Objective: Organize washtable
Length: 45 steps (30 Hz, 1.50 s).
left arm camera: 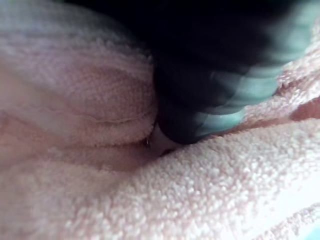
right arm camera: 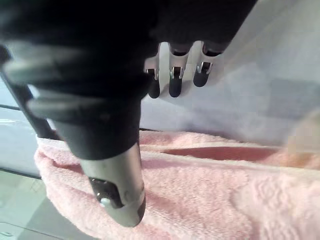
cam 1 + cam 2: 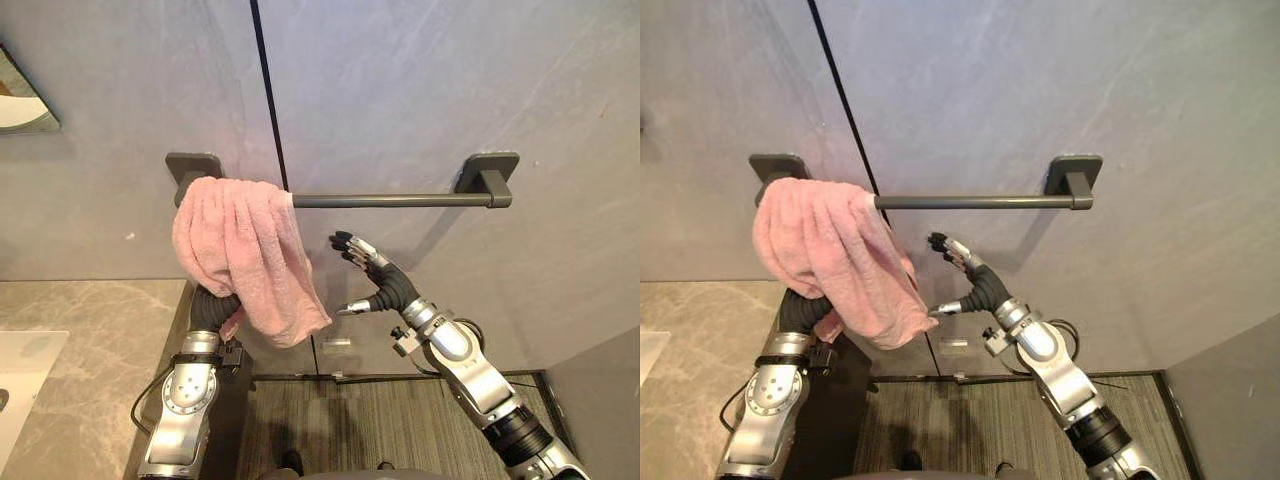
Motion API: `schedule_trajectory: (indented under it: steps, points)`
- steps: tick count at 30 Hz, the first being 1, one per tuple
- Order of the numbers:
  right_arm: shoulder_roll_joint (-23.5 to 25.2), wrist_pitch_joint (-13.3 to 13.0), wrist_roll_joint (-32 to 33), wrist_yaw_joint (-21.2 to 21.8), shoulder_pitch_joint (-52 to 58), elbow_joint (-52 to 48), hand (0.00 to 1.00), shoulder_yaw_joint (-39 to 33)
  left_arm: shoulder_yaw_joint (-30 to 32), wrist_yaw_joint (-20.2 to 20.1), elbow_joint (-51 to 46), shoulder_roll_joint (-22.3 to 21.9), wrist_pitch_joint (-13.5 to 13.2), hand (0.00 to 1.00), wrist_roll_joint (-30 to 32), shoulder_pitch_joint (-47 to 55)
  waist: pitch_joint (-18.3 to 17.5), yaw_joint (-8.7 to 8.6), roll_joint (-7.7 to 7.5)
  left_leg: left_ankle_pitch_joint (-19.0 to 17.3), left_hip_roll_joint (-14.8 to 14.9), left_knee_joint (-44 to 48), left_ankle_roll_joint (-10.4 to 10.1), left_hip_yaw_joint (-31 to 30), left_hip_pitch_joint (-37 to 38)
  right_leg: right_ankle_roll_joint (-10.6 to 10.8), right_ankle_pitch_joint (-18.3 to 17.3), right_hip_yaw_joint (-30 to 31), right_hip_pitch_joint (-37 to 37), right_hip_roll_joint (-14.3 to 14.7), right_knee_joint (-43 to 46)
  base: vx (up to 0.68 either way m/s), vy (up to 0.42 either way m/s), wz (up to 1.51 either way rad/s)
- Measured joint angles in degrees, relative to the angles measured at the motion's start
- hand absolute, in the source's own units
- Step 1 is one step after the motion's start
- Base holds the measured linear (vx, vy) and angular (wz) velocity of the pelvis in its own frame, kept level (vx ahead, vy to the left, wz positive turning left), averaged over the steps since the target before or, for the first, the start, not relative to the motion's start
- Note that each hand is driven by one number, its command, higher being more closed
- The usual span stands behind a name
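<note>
1. Grey wall [image 3: 420,80] dead ahead, table [image 3: 90,340] down at the lower left.
2. Dark bar [image 3: 400,200] mounted level on the wall, running left to right, its right stretch bare.
3. Pink towel [image 3: 240,250] bunched in a thick wad over the bar's left end, lower corner hanging in toward the middle.
4. Left robot hand [image 3: 212,308] pushed up from below, buried in the towel's folds. Grasping or not, cannot tell.
5. Right robot hand [image 3: 375,275] released and spread, holding nothing, just below the bar, just right of the towel's hanging edge and apart from it.
6. Key relation: towel to the left of the right robot hand, bare bar above it and off to its right. Spreading probably means a pull along the bar's long axis, from the wad toward the right. Right robot hand nearer the free edge, left nearer the wad.
</note>
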Motion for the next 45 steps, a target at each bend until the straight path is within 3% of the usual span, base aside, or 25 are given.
schedule_trajectory:
  steps: [6,13,14,27,45]
  points:
    - [3.2,-0.1,0.0,-1.1,-2.6,4.5,0.00,0.3,0.0,0.2,0.0,-1.8,0.0,1.00,-0.3,-0.5,-0.5,1.12,0.41,0.4,0.0,-0.3,-0.1,-0.7,-0.3,-0.1,0.0,-0.8,0.0,0.0,0.1,-0.01,-0.004,0.06]
    - [5.6,0.0,-0.4,-1.6,-4.8,7.4,0.00,0.6,0.0,0.4,0.0,-2.1,-0.1,1.00,-1.4,-1.0,-0.5,1.24,0.37,1.0,0.0,-0.4,-0.2,-1.9,-0.9,-0.1,0.0,-1.9,0.0,0.1,0.1,-0.04,-0.009,0.09]
    - [5.8,0.0,-0.4,-1.6,-5.0,7.4,1.00,1.6,0.0,0.4,0.0,-2.1,-0.1,1.00,-1.4,-1.0,-0.6,1.27,0.36,1.1,0.0,-0.4,-0.3,-2.0,-0.9,-0.1,0.0,-2.1,0.0,0.1,0.1,-0.03,-0.007,0.07]
    - [7.8,0.0,-0.8,-1.3,-7.5,11.5,1.00,4.3,-0.6,0.2,0.2,-3.0,-0.1,1.00,-1.4,-1.2,-2.7,1.41,0.26,1.4,0.2,-0.4,-0.4,-2.4,-2.0,-0.4,0.2,-2.4,-0.8,0.3,-0.2,-0.02,-0.004,0.01]
    - [8.3,0.0,-1.0,-1.1,-7.5,13.3,1.00,3.5,-0.6,-0.2,1.0,-3.7,-0.1,1.00,-1.4,-1.1,-2.8,1.33,0.21,1.9,0.3,-0.4,-0.3,-2.4,-1.9,-0.4,0.3,-2.3,-0.9,0.2,0.2,-0.02,0.000,0.00]
